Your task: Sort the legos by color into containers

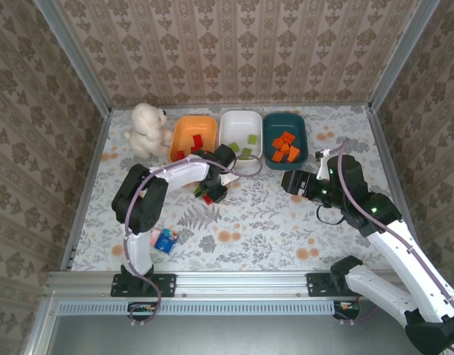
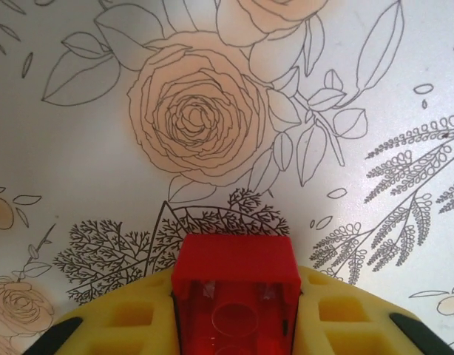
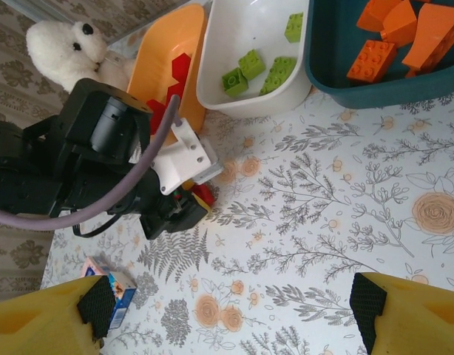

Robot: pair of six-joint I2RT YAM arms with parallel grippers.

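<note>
No legible text; print on blue packet (image 1: 167, 241) perhaps too small.

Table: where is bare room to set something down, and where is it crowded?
Free: the table between left claw and right claw, and the near strip right of the packets. Crowded: the back row, plush toy, orange tray, white tray, teal tray, side by side.

On the flowered surface (image 1: 271, 222), an orange tray (image 1: 186, 129), a white tray (image 1: 238, 126) and a dark teal tray (image 1: 297, 126) stand in a row at the far side. A white plush toy (image 1: 148, 129) sits just beside the orange one. Two small packets (image 1: 165, 239) lie at the near left.
</note>
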